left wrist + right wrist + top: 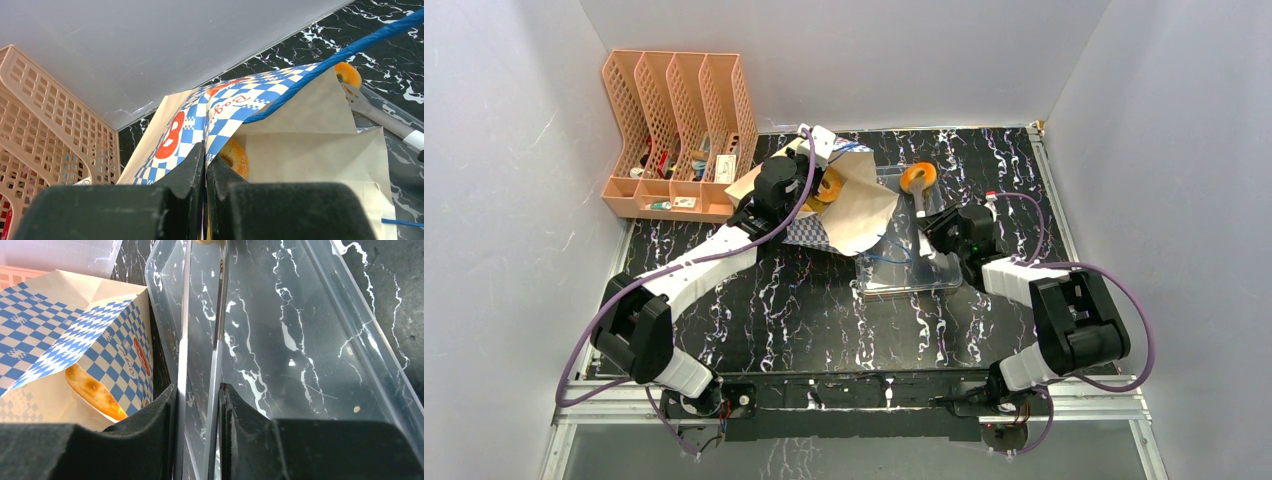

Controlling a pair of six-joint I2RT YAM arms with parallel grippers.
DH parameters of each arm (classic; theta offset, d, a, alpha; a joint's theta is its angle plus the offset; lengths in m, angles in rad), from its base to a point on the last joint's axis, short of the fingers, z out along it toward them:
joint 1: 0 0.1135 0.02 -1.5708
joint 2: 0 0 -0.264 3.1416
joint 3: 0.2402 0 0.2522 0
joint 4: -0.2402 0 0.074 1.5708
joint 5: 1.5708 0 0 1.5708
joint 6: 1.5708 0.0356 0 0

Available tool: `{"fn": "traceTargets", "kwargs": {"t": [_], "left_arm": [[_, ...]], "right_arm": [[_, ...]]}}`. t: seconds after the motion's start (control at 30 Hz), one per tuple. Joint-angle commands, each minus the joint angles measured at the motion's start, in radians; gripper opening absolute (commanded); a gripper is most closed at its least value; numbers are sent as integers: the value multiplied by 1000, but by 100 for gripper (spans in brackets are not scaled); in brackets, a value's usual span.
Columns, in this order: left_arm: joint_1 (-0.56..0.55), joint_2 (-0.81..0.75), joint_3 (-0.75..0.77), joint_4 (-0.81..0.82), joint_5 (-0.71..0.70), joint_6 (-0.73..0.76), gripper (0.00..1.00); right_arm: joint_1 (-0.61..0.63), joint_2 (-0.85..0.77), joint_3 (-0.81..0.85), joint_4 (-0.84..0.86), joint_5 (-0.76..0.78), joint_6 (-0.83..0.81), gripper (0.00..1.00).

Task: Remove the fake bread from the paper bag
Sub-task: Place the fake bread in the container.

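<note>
Behind the left fingers, clenched on the paper bag's rim, 1 glazed ring lies inside; the right fingers grasp metal tongs pinching another glazed ring at the clear tray's far end.

Bright, even light from overhead fills the white-walled cell; on the black marbled table the shadows beneath both arms are soft. At the wrist cameras' near edge, the left gripper and right gripper loom dark, grainy and out of focus. Just beyond the left one the paper bag is crisp; ahead of the right, the metal tongs and clear tray catch pale glare.
</note>
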Motion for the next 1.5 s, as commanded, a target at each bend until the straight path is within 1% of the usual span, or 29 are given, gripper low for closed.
{"fn": "traceTargets", "kwargs": {"t": [0.0,0.07,0.17,0.23,0.43,0.6,1.0,1.2,1.37,1.47], "left_arm": [[-2,-47,-10,4,1,-2,0],[-2,-49,-11,1,1,-1,0],[-2,-52,-13,0,2,-2,0],[-2,-54,-13,-1,2,-3,0],[-2,-65,-17,-2,2,-9,0],[-2,-68,-15,-15,0,-11,0],[-3,-80,-23,-37,0,-8,0],[-3,-93,-43,-44,13,11,0],[-2,-99,-48,-56,36,9,0],[-2,-103,-46,-64,37,9,0]], "right_arm": [[-15,20,50,141,-28,23,25],[-18,22,45,146,-37,26,35],[-19,14,36,144,-46,26,46],[-19,2,33,132,-50,21,48],[-19,-51,15,86,-47,6,49],[-19,-116,-17,38,-56,-6,46],[-19,-327,-127,-88,-75,-45,43],[-19,-552,-125,-240,-74,-91,42],[-19,-728,-49,-418,-71,-140,41],[-19,-800,-15,-496,-84,-147,40]]}}
